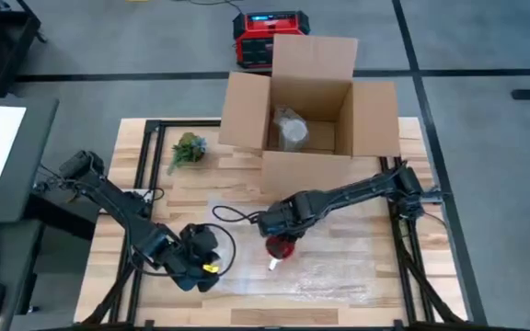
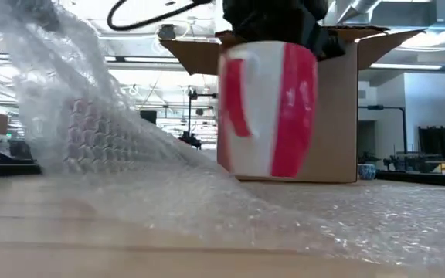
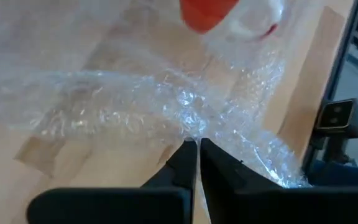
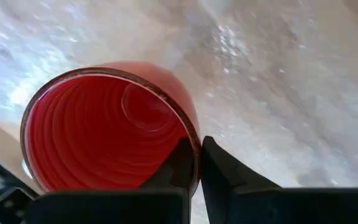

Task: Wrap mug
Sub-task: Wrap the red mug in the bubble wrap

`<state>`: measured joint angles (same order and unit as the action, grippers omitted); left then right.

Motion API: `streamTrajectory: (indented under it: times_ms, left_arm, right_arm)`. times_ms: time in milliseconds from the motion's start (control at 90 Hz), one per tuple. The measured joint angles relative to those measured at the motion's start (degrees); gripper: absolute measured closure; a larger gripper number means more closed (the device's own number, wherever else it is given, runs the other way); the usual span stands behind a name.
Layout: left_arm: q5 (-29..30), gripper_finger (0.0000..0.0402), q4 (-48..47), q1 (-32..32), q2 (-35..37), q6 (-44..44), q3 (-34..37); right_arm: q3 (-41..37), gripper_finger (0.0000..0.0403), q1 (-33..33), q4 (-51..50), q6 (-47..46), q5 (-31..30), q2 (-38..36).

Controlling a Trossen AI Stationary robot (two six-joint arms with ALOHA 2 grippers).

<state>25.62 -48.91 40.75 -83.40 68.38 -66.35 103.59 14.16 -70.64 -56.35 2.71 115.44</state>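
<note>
**Holding mug and wrap at once: where this could slip**

Pinching the rim of the red-and-white ceramic mug [image 1: 280,248] between its two fingers, one inside the red interior and one outside, the right gripper [image 4: 197,163] has only a thin purchase on a smooth glazed wall. My judgement is that this is the weak point: a tug passed through the plastic underneath could twist the mug out of that narrow grip or tip it, since the low view shows it upright with its base above the sheet.

The left gripper [image 3: 197,144] is clamped shut on a bunched corner of the clear bubble wrap sheet [image 1: 325,271] and holds it lifted, so the film rises in a crumpled ridge at the left of the low view. Pulling that corner too hard or too low could drag the sheet out from under the mug rather than folding it over; the bunch could also slide free, as the film is slick.

The mug is held near the middle of the wooden slatted table [image 1: 145,138], above the sheet, directly below the right gripper and to the right of the left gripper, apart from it. The open cardboard box [image 1: 311,110] stands on the far side.
</note>
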Motion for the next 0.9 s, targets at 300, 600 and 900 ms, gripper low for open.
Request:
streamTrajectory:
  times_ms: [300,600,900]
  left_arm:
    - [0.06,0.0401,-4.89,0.0,-0.01,-0.78,-3.48]
    - [-0.19,0.0401,-4.85,0.0,-0.01,-2.84,-4.37]
    - [-1.53,0.0401,-4.84,0.0,-0.06,-3.28,-4.37]
  right_arm:
    - [-4.06,0.0402,1.3,-0.61,0.87,0.1,-0.1]
    - [-5.35,0.0387,1.91,1.02,-0.66,0.16,-0.2]
    - [-5.46,0.0356,2.35,-1.24,-2.11,0.24,-1.85]
